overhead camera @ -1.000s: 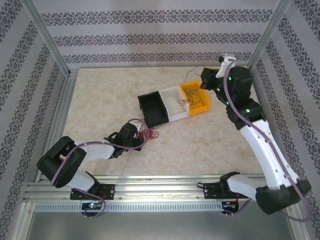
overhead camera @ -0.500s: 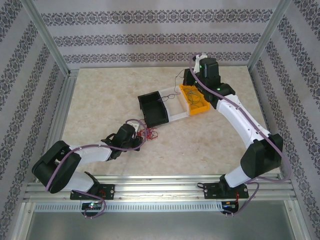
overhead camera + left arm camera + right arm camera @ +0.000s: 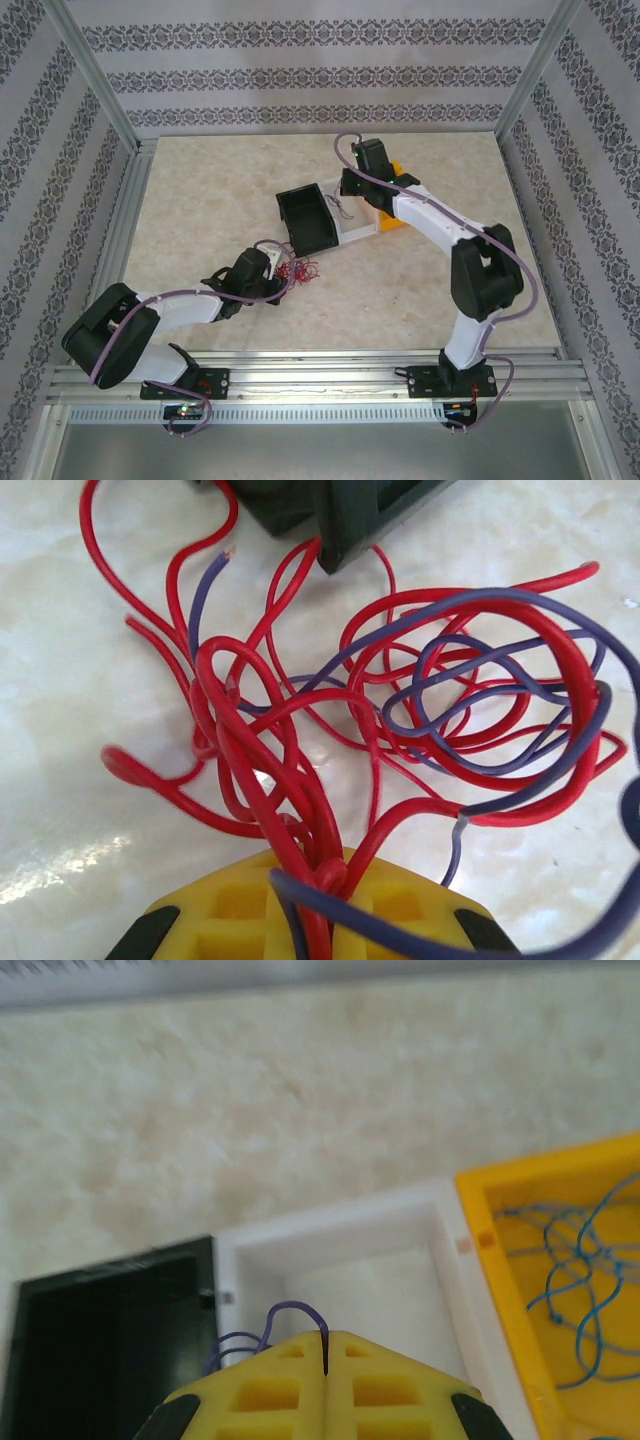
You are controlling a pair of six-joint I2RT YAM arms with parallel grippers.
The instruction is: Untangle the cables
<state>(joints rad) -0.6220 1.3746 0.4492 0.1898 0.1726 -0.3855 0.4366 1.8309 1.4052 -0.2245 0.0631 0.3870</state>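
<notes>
Our left gripper (image 3: 325, 885) is clenched on the cables (image 3: 245, 760), a curly clump of thin glossy red and purple wires on the marble-like table (image 3: 60, 680) beside the black bin (image 3: 340, 520), we think to anchor it. Our right gripper (image 3: 325, 1350) pinches one purple wire (image 3: 290, 1308) above the white bin (image 3: 330, 1222), probably for dropping it there; blue wires (image 3: 580, 1260) lie in the yellow bin (image 3: 560, 1165).
</notes>
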